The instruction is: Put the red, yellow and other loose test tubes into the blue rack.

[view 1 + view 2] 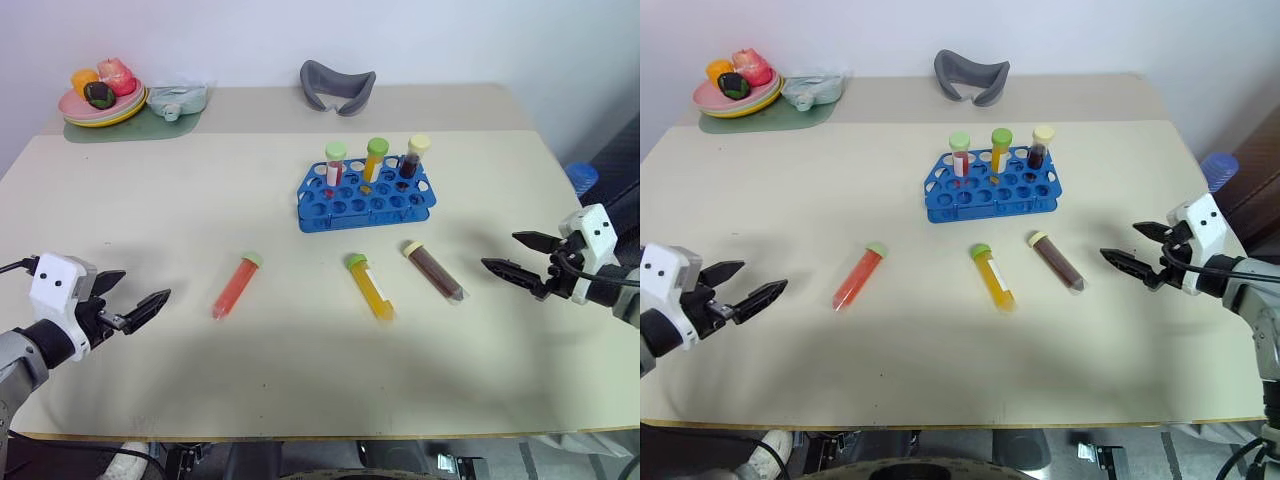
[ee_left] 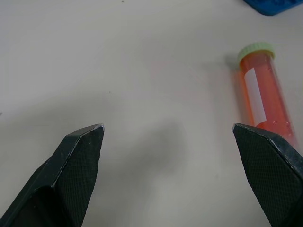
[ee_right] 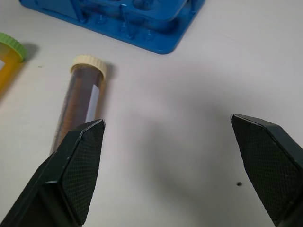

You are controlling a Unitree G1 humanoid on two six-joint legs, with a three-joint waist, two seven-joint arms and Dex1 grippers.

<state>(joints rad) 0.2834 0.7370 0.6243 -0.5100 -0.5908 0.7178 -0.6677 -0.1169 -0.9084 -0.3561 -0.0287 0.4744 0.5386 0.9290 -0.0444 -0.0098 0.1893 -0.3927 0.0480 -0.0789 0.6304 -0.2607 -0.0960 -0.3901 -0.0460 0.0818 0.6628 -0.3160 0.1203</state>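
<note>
Blue rack (image 1: 366,196) stands upright on the beige desk (image 1: 180,230), toward its far middle; all places below are taken from the rack. Three capped tubes already stand in its back row: a red one (image 1: 334,163), an orange-yellow one (image 1: 374,158) and a dark one (image 1: 412,156).

Three loose tubes lie flat on the desk on the near side of the rack, well apart from one another and none touching it:
- red-orange tube (image 1: 236,285), pale green cap, near-left of the rack, cap end toward the rack.
- yellow tube (image 1: 370,286), green cap, straight in front of the rack.
- dark brown tube (image 1: 434,270), cream cap, near-right of the rack, cap end toward the rack.

Left end effector (image 1: 135,302): far to the near-left of the rack, above the desk, fingers spread wide, nothing between them. In the left wrist view the red-orange tube lies just beyond one fingertip (image 2: 267,161).

Right end effector (image 1: 522,258): to the near-right of the rack, fingers spread wide, empty, pointing toward the dark brown tube and apart from it.

Beyond the rack at the desk's far edge: a grey curved object (image 1: 338,86). Far-left of the rack: a stack of plates with fruit (image 1: 102,95) on a green mat (image 1: 120,130), a pale teal item (image 1: 176,99) beside it.
</note>
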